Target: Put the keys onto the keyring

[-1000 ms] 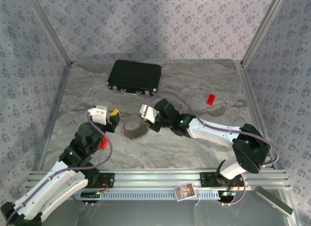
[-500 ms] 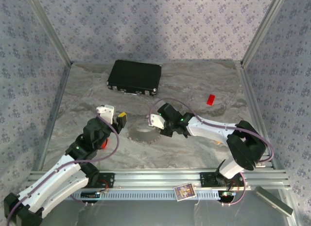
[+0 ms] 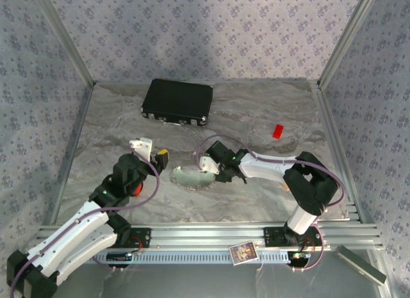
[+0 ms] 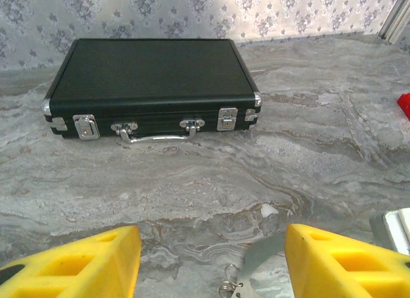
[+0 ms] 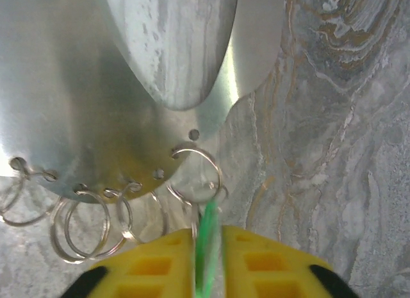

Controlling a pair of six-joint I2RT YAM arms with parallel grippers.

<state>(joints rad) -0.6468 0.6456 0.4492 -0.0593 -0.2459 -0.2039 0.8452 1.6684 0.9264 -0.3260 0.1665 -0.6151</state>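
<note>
Gently now, work the green key [image 5: 206, 247] onto the small ring [image 5: 195, 173] of the keyring [image 3: 186, 179] lying mid-table, with right gripper [image 5: 207, 240] fingers narrow around it, pinching or not impossible to tell, and left gripper [image 4: 211, 259] spread wide just beside.

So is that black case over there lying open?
No, the black case is shut: its lid sits flush on the base all along the front edge.
</note>
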